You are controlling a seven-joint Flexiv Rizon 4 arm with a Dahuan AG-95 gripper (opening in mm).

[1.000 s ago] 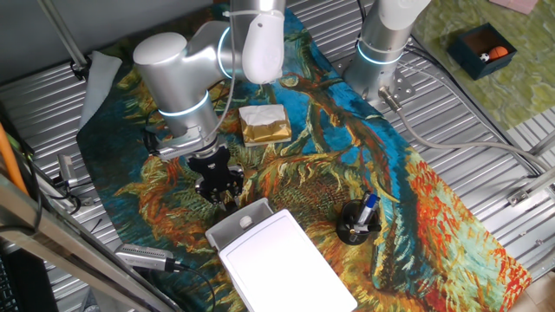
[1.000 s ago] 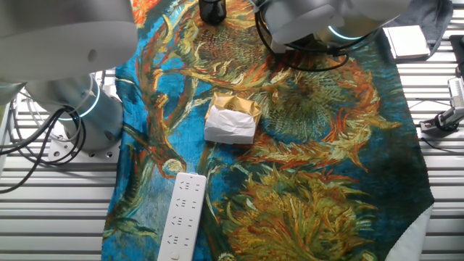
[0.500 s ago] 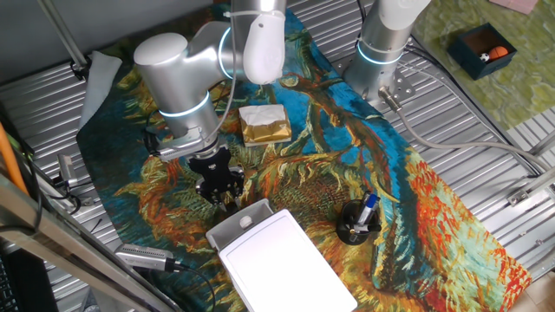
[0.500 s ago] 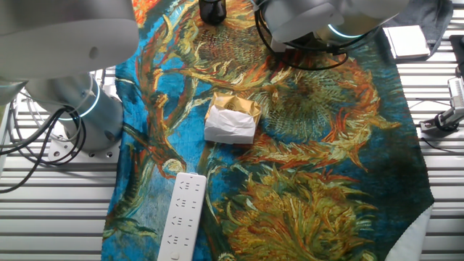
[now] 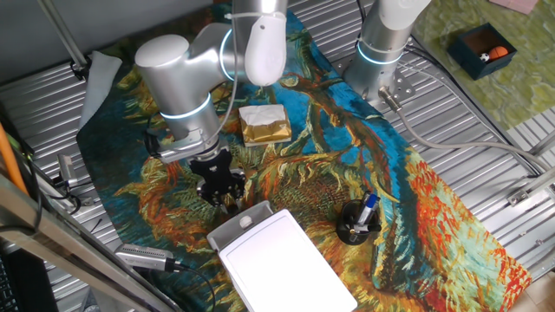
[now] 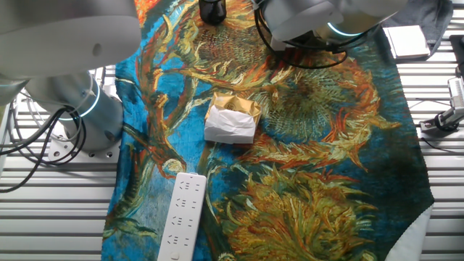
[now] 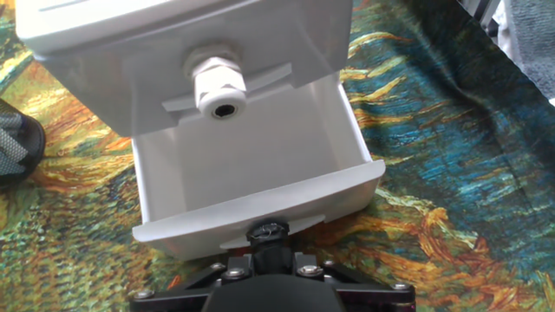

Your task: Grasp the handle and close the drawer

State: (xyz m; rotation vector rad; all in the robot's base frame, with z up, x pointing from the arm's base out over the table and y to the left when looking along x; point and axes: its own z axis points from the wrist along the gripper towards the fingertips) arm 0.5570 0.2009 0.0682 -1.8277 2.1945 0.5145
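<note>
Drawer point(image 7: 260, 169): pulled out of white box point(image 5: 286, 264), front edge facing claw.
Claw point(image 5: 227, 201): low at drawer front, lined up with handle point(image 7: 270, 231); opening cannot tell.
Stage: push-in under way.

In the hand view, the gripper point(image 7: 273, 232) meets the front lip of the drawer point(image 7: 260, 186), its fingers hidden under the black mount, so their spread cannot be told. The white box point(image 7: 130, 43) runs off the top edge. In one fixed view, the box's near end point(image 5: 286, 269) is cut off, and the drawer handle is too small to make out.
</note>
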